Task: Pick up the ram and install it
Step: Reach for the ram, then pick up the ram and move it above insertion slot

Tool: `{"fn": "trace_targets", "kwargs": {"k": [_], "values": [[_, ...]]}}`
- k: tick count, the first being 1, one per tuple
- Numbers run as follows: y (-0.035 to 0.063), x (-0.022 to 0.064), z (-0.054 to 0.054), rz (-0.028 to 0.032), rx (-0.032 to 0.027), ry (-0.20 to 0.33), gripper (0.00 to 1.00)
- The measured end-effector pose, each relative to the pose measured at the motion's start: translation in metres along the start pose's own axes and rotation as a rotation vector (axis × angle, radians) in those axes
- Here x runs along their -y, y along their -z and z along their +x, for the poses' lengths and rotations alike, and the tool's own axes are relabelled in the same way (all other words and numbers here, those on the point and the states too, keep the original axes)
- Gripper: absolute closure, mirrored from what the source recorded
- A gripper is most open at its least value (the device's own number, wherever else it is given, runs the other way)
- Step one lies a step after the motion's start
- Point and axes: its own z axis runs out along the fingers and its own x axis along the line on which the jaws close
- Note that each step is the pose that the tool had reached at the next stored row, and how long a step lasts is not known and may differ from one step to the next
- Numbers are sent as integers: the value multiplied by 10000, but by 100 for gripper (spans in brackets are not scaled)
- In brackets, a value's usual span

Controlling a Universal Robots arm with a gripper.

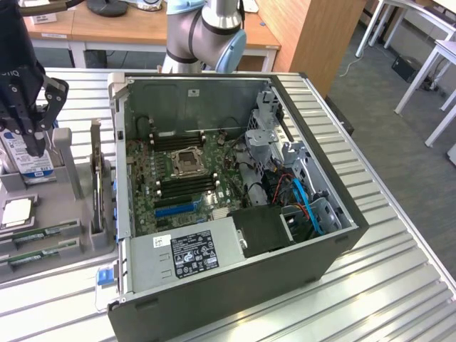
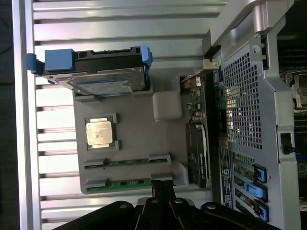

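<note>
ram (image 2: pixel 127 183), green stick slotted in grey tray (image 2: pixel 134 136), untouched. my pincer (image 1: pixel 35 149), pressed together and empty, hangs above the tray; lowered unspread, i judge it would strike the board.

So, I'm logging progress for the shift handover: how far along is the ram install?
Nothing looks done yet: both ram sticks lie in the gray tray, not lifted. In hand: the hand hovers over that tray, beside the open computer case. Left: the pickup and the seating on the motherboard.
</note>
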Motion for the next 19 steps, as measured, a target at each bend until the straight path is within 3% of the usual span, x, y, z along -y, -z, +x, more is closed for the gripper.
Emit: {"fn": "trace_targets", "kwargs": {"k": [19], "values": [[-2, -4, -45, -2, 2, -3, 89]]}}
